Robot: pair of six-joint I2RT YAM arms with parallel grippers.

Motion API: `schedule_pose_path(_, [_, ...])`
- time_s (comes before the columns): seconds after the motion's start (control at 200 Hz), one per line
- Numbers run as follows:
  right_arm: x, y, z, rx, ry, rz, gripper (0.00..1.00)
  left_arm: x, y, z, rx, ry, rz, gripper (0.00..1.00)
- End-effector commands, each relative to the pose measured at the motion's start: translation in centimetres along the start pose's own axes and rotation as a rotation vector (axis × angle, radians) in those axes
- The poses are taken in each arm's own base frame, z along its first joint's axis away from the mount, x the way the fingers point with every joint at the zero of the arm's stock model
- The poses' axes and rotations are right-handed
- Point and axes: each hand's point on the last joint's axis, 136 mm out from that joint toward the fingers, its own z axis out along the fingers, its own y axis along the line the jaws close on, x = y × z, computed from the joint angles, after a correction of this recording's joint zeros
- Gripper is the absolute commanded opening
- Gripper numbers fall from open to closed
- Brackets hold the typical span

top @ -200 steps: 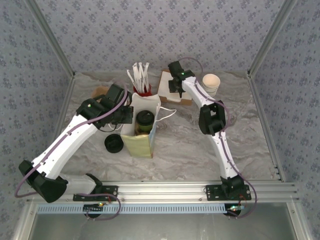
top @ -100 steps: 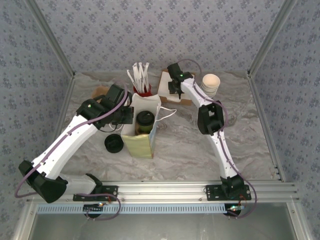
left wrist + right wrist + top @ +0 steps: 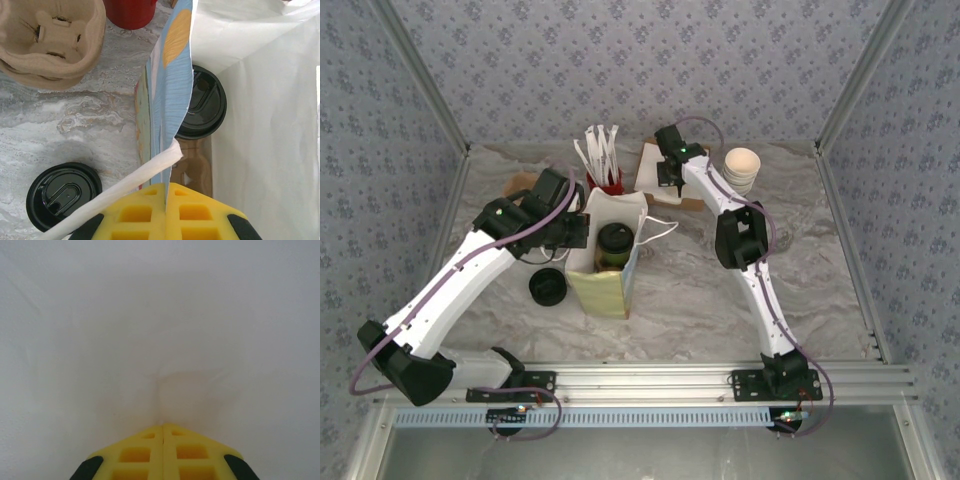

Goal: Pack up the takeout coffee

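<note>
While looking down into the paper bag [image 3: 602, 290], standing open near the middle of the table, find the takeout coffee [image 3: 611, 243] upright on its floor, black lid up, close to the left wall. From the left wrist, find the same takeout coffee [image 3: 202, 102] deep inside, next to a brown cardboard piece [image 3: 192, 167].

Left gripper [image 3: 165, 189]: clenched on the bag's left rim, with a paper handle strip caught alongside. Right gripper [image 3: 163, 426]: clenched too, pinching white paper into a crease, judged to be the sheet on the flat cardboard behind the bag from its place overhead.

Handle the coffee as light but top-heavy if full. Expect thin paper sides, soft under a hard squeeze, and a press-on lid liable to pop. If lifting again, grip gently around the sides below the lid, never by the lid itself. Treat the bag as floppy: hold the rim apart and avoid tilting. Leave alone the loose black lid [image 3: 547, 286], just beside the bag toward the table's left edge.
</note>
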Motion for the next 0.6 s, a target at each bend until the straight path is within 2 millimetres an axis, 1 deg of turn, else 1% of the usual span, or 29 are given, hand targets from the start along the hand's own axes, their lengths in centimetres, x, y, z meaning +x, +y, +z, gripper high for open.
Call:
schedule_pose_path(0.0, [-3.1,-0.2,-3.6,-0.01,-0.085,0.009,0.01,-0.1,-0.4,-0.1,0.02,-0.003,0.012,0.01])
schedule_pose_path(0.025, [-3.3,-0.2,-3.9,-0.011,-0.089,0.008,0.0,0.0,-0.4,-0.1,0.021,-0.002,0.012,0.01])
schedule_pose_path(0.115, [-3.9,-0.1,-4.8,-0.015,-0.107,0.006,0.0,0.0,-0.3,0.0,0.02,-0.002,0.011,0.01])
schedule_pose_path(0.22, [-4.8,-0.1,-6.5,-0.025,-0.134,0.008,0.0,0.0,-0.4,0.0,0.023,-0.004,0.01,0.01])
schedule_pose_path(0.345, [-6.2,0.0,-9.3,-0.035,-0.181,0.0,0.0,0.1,-0.4,0.1,0.022,0.0,0.011,0.01])
schedule_pose_path(0.48, [-7.9,-0.2,-13.1,-0.044,-0.245,-0.009,0.0,0.1,-0.4,0.2,0.022,0.002,0.012,0.01])
schedule_pose_path(0.52, [-8.2,-0.2,-13.8,-0.047,-0.257,-0.012,0.0,0.1,-0.3,0.2,0.022,0.004,0.012,0.01])
schedule_pose_path(0.595, [-9.0,-0.3,-16.3,-0.056,-0.294,-0.015,0.0,0.1,-0.4,0.3,0.024,0.002,0.011,0.01])
